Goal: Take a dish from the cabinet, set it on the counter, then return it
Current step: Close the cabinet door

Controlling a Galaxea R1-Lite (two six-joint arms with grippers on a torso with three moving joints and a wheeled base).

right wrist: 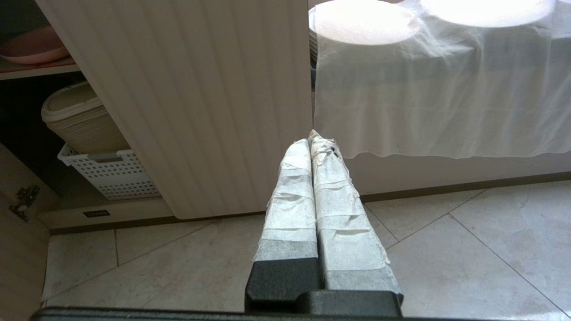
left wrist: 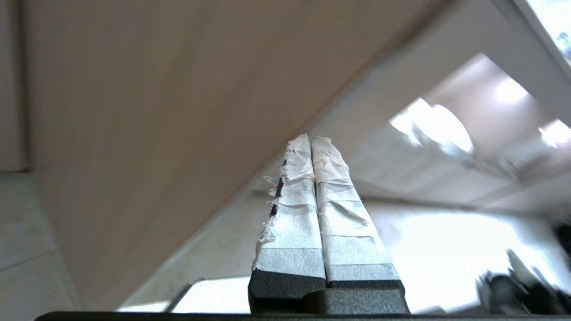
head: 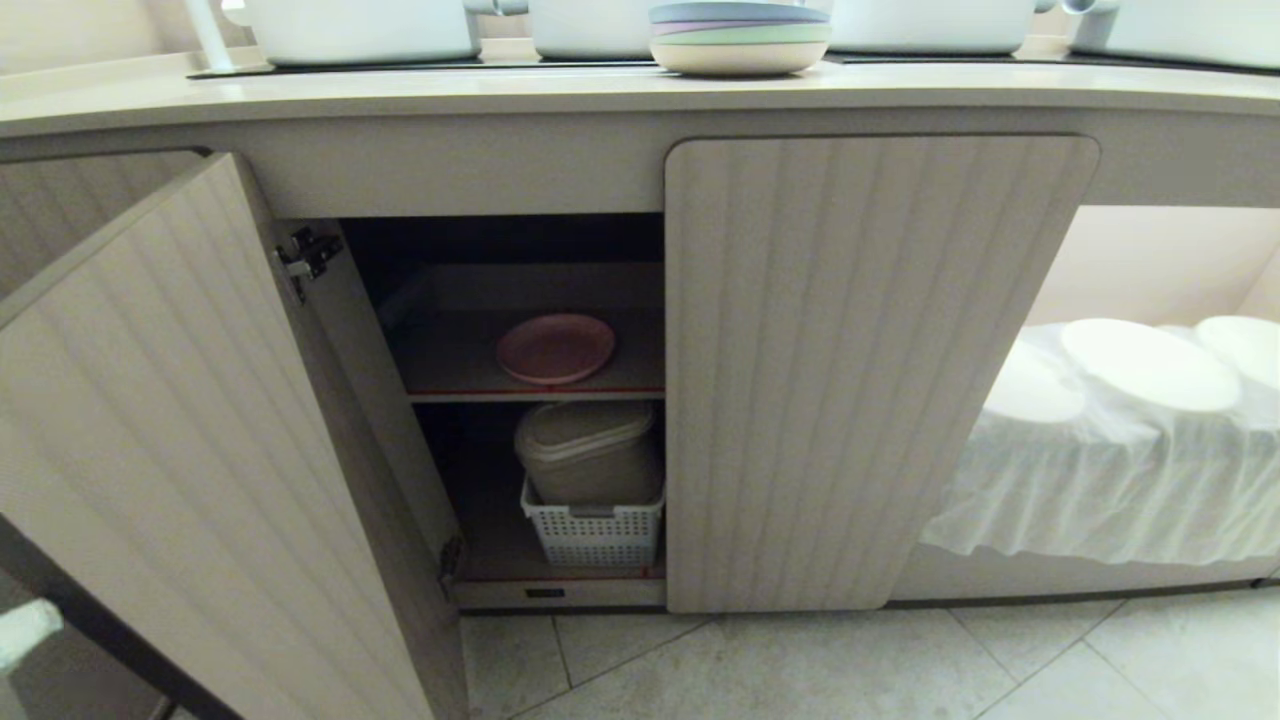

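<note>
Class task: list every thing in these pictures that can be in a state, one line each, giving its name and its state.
left cabinet door: swung open
right cabinet door: closed
pink dish: lying flat on the upper shelf
lidded container: lid on, sitting in the white basket
stack of plates: stacked on the counter
left gripper: shut, empty
right gripper: shut, empty

a stack of pastel plates (head: 739,38) sits at top centre, flanked by white pots (head: 362,28) along the upper edge. lower centre, a beige lidded bin (head: 587,450) rests in a white perforated basket (head: 596,532). at right, white discs (head: 1148,363) lie on draped white cloth (head: 1100,480). pale floor tiles (head: 850,665) fill the bottom.
</note>
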